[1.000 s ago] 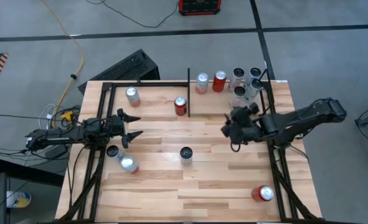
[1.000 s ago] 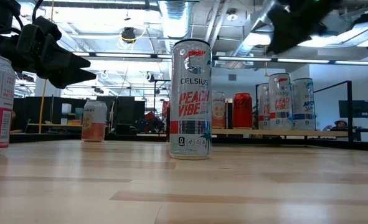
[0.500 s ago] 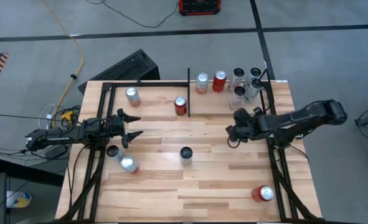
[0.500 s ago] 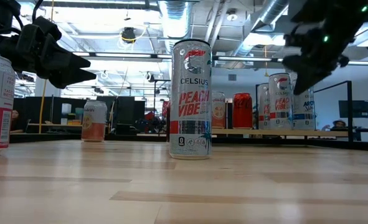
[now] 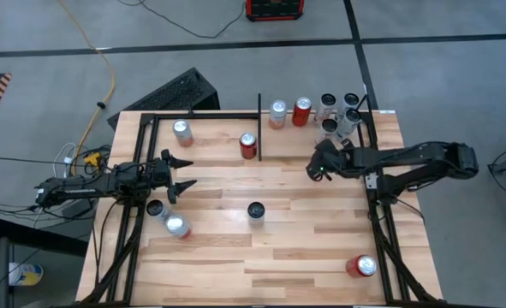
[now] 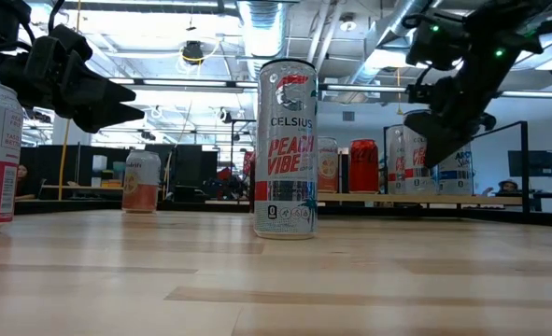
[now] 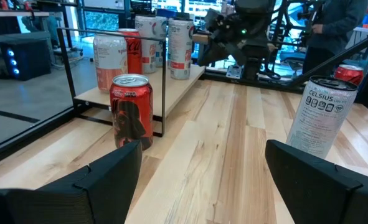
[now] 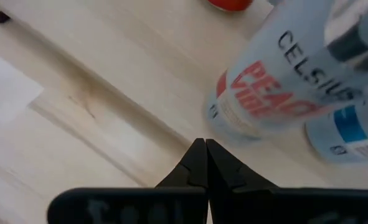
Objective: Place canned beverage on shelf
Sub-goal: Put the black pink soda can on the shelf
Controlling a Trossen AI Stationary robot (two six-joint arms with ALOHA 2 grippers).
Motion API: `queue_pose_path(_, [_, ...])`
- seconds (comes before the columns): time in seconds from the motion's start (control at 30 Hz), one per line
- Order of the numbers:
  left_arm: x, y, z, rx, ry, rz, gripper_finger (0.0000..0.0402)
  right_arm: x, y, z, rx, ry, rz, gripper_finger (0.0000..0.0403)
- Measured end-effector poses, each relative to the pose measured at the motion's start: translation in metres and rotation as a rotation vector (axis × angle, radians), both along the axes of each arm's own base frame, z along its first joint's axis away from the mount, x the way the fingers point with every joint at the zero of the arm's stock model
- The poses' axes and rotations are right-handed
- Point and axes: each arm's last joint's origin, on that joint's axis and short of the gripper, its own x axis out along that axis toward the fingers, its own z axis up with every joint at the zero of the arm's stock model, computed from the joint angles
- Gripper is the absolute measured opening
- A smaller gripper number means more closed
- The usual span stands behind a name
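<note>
The shelf (image 7: 185, 82) runs along the table's far edge, right of a black divider bar (image 5: 259, 124), and several cans (image 5: 301, 111) stand upright on it. My right gripper (image 5: 316, 171) hangs shut in the air just in front of those cans, slanting down, with nothing between its fingers. In the right wrist view a Celsius can (image 8: 277, 74) stands just past its fingertips (image 8: 205, 152). My left gripper (image 5: 182, 174) waits open and level at the table's left side. A Celsius can (image 5: 256, 210) stands upright at mid-table, and a red can (image 5: 248, 145) left of the divider.
Loose cans stand at the far left (image 5: 181, 131), near my left gripper (image 5: 156, 208) (image 5: 177, 226), and at the near right corner (image 5: 361, 266). Black rails (image 5: 378, 222) frame the table's sides. Bare planks lie between the mid-table can and my right gripper.
My right gripper has shut, come down, tipped more steeply downward, and swung a little toward the table's far edge and the cans on the shelf. No can has moved.
</note>
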Motion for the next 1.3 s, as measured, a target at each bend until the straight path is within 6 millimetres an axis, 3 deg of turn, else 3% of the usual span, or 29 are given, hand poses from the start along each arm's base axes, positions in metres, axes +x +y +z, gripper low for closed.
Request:
queue_pose_path(1.13, [0.000,0.000,0.000,0.000,0.000,0.000,0.0327,-0.003,-0.042,0.004,-0.029,-0.004,-0.044,0.0015])
queue_pose_path(1.3, [0.000,0.000,0.000,0.000,0.000,0.000,0.0327,0.000,-0.040,0.003,0.020,0.001,0.055,0.0015])
